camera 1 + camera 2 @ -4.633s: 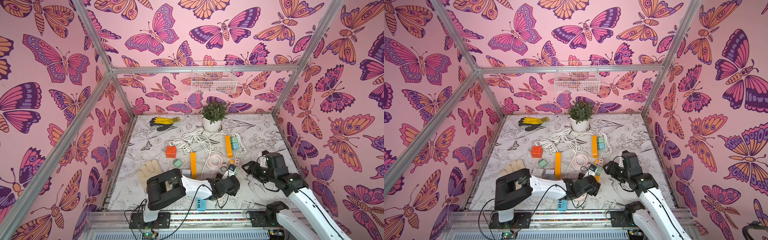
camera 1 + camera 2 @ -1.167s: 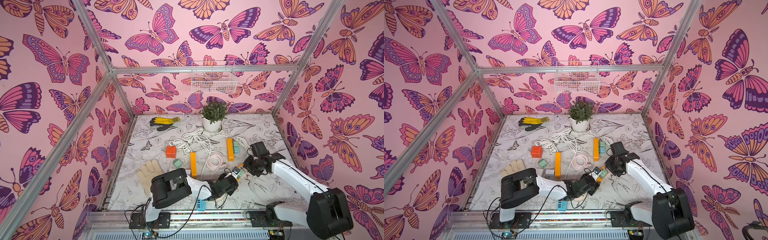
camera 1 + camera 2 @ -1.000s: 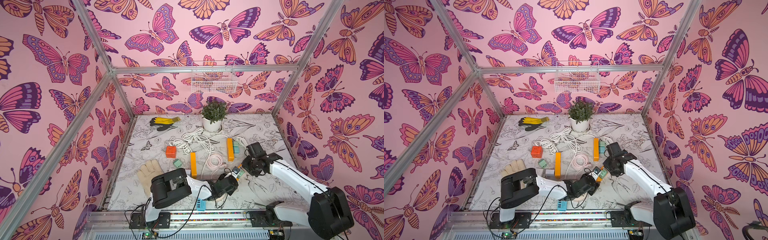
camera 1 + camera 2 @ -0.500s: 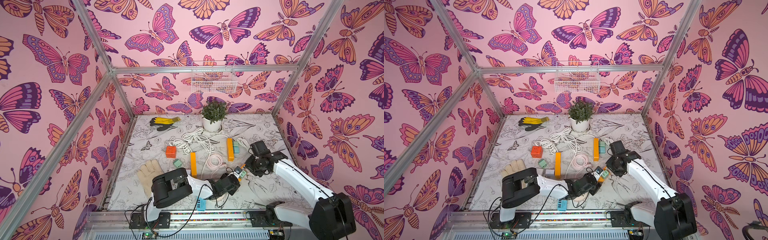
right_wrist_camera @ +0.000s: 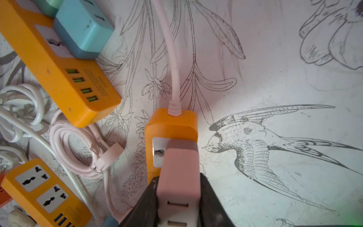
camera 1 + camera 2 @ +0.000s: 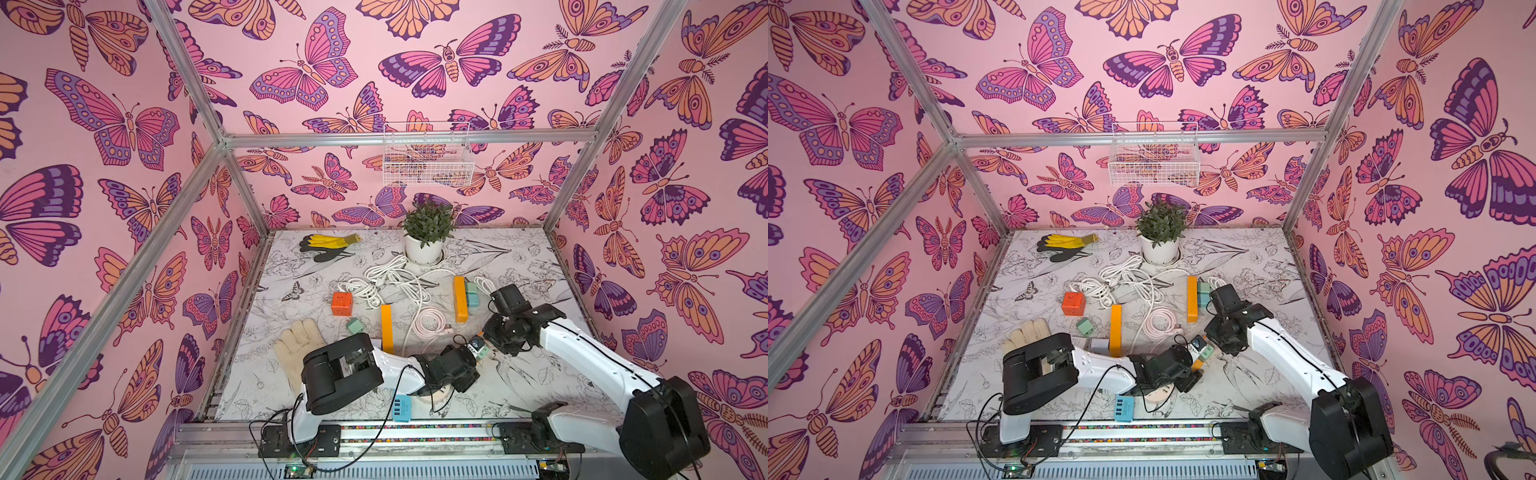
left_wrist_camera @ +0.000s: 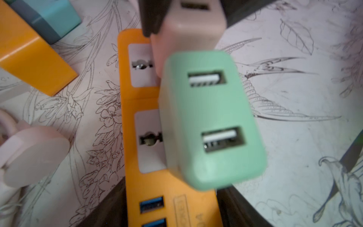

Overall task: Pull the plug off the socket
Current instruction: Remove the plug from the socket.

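An orange power strip (image 7: 139,98) lies near the table's front, with a pink cord leaving its far end (image 5: 170,125). A pink plug (image 5: 178,173) stands on its outer socket, and my right gripper (image 5: 178,182) is shut on that plug's sides. A green plug (image 7: 212,118) sits on the socket beside it. My left gripper (image 7: 170,196) has a dark finger on each side of the strip's USB end, close against it; whether they press it does not show. In both top views the two grippers (image 6: 478,347) (image 6: 1196,353) meet over the strip.
A second orange strip (image 5: 64,78) with a teal adapter (image 5: 82,29) lies just behind, and a third one (image 5: 45,192) to the left. Between them is a coiled pink cable (image 5: 78,149). White cables (image 6: 395,278), a potted plant (image 6: 426,245), a glove (image 6: 297,345) and a blue charger (image 6: 401,407) lie around.
A few seconds ago the right arm stood further to the front right; it has come in to the strip. Over the last second both arms shifted only slightly.
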### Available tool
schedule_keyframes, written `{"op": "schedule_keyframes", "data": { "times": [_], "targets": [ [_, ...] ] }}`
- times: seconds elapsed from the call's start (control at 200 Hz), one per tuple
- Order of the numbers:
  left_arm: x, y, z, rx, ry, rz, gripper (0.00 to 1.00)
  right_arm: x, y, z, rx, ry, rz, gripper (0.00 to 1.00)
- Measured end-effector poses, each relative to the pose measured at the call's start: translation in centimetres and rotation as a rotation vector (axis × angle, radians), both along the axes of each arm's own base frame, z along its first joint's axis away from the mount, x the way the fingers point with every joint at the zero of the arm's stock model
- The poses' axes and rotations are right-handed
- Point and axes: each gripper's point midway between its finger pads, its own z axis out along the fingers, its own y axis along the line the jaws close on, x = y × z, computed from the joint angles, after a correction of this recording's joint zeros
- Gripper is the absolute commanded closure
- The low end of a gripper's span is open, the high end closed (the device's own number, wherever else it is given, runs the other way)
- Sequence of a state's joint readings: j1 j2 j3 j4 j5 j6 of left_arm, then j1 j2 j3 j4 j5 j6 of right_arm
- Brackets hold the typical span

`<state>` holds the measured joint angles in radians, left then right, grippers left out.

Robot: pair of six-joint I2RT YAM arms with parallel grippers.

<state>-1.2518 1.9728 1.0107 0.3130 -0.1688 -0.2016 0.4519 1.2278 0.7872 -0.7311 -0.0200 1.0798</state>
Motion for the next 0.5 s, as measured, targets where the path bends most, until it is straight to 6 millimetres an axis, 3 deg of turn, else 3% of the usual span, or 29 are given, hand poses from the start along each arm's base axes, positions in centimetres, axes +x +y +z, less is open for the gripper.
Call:
{"op": "schedule_keyframes", "data": {
  "times": [0.305,0.501],
  "targets": [
    [0.7,0.5,2.1,-0.085,-0.14,-0.022,0.12,-0.7,0.6,-0.6,0.047,0.021,0.017,0.79],
    [1.7,0.9,2.6,-0.143,-0.208,0.032,0.18,-0.6,0.8,-0.6,0.07,0.017,0.013,0.79]
  ]
}}
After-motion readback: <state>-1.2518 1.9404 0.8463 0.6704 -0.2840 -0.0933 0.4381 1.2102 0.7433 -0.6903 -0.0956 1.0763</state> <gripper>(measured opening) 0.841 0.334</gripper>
